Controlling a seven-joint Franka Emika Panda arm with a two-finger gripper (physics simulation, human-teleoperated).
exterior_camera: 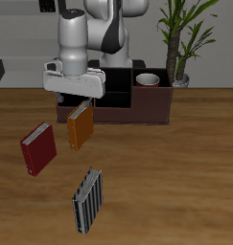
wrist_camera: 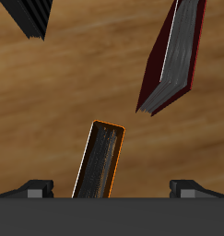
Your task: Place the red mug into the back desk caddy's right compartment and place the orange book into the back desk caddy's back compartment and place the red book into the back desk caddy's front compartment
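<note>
Gripper (exterior_camera: 81, 97) up off the table, hanging over the orange book (exterior_camera: 81, 125), just in front of the caddy (exterior_camera: 137, 103). In wrist view both fingertips (wrist_camera: 32, 187) visible, spread wide apart, nothing between the pads. Orange book (wrist_camera: 100, 159) sits between them but lower, on the wood; not clamped, no contact visible.

Orange book: on the table (exterior_camera: 175, 182), close to the caddy's front wall, tilted, pale page edge showing in wrist view. Cannot tell from exterior view whether it touches the caddy.

Red book (exterior_camera: 38, 148): on the table, beside the orange one and slightly nearer the front edge, apart from it. Dark red cover, pale pages, angled. Also seen in wrist view (wrist_camera: 171, 60), clear gap to the orange book.

Striped book (exterior_camera: 87, 200): grey-and-black, nearer the front edge than the other two, well apart from the caddy. Corner of it in wrist view (wrist_camera: 29, 17).

Mug (exterior_camera: 148, 80): red, white inside, upright, already in the caddy's high-walled end section. Handle not discernible at this size.

Caddy: dark maroon box at the table's back, partly hidden behind the arm; the other sections partly hidden by the gripper body, contents not readable.

Plant (exterior_camera: 180, 43) in a pot behind the caddy's mug end, near the back edge.

Both task books outside the caddy; mug placed.
</note>
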